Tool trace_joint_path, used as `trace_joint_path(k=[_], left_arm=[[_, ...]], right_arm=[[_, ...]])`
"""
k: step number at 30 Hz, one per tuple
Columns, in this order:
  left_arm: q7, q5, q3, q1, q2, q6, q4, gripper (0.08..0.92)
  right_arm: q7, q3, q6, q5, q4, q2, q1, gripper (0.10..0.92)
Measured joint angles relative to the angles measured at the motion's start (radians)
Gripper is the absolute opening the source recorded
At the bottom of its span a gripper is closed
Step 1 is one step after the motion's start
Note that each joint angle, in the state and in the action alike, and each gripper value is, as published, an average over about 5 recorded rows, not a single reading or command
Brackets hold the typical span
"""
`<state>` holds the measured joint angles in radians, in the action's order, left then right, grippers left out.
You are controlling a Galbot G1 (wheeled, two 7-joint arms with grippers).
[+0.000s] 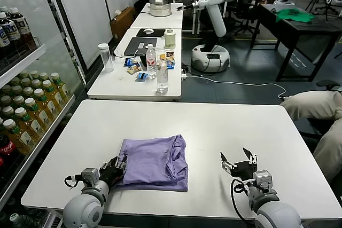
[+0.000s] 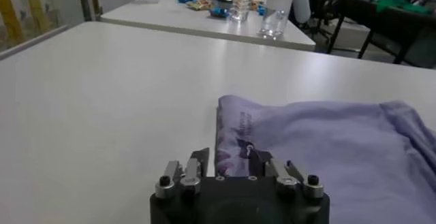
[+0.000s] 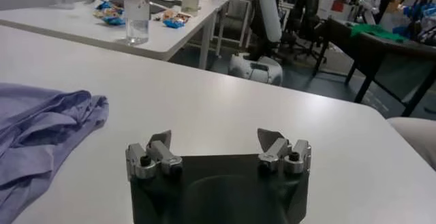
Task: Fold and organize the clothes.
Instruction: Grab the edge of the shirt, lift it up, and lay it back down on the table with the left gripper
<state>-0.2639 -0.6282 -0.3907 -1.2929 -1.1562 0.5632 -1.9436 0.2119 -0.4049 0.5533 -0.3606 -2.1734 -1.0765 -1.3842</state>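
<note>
The lavender T-shirt (image 1: 155, 161) lies folded into a rough rectangle on the white table (image 1: 214, 126), near the front edge and left of centre. My left gripper (image 1: 118, 165) sits low at the shirt's left edge. In the left wrist view the left gripper (image 2: 231, 161) is open, and the shirt's edge with dark printed marks (image 2: 238, 126) lies between the fingers; the shirt (image 2: 327, 144) stretches away ahead. My right gripper (image 1: 239, 159) rests open and empty to the right of the shirt. In the right wrist view the right gripper (image 3: 214, 144) has the shirt (image 3: 41, 123) off to one side.
A second white table (image 1: 112, 86) behind holds water bottles (image 1: 162, 76), snacks and a laptop. A shelf of drink bottles (image 1: 26, 110) runs along the left. A seated person's legs (image 1: 315, 110) are at the right edge. Another robot (image 1: 214, 20) and a bright green cloth (image 1: 294, 15) are far back.
</note>
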Motion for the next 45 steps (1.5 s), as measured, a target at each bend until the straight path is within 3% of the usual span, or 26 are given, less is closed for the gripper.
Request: trace_joint_path(k=[12, 21, 27, 34, 41, 45], left_arm=[[0.029, 0.02, -0.1, -0.044, 0.055, 0.005, -0.067, 0.1], [0.098, 0.018, -0.368, -0.085, 0.179, 0.015, -0.128, 0.086], [0.114, -0.041, -0.406, -0.078, 0.201, 0.019, -0.191, 0.086], [0.127, -0.052, -0.231, -0.045, 0.109, 0.02, -0.277, 0.086], [0.15, 0.036, 0.021, 0.01, -0.068, 0.018, -0.276, 0.086], [0.144, 0.093, 0.136, 0.054, -0.172, 0.001, -0.219, 0.147]], right_arm=[[0.002, -0.009, -0.007, -0.005, -0.004, 0.01, 0.007, 0.823], [0.002, -0.014, -0.012, -0.01, -0.006, 0.012, 0.01, 0.823], [0.002, -0.022, -0.012, -0.01, -0.013, 0.012, 0.003, 0.823], [0.004, -0.03, -0.011, -0.008, -0.017, 0.01, 0.0, 0.823], [0.005, -0.036, -0.008, -0.006, -0.019, 0.007, -0.006, 0.823], [0.004, -0.043, -0.006, -0.007, -0.022, 0.009, -0.005, 0.823]])
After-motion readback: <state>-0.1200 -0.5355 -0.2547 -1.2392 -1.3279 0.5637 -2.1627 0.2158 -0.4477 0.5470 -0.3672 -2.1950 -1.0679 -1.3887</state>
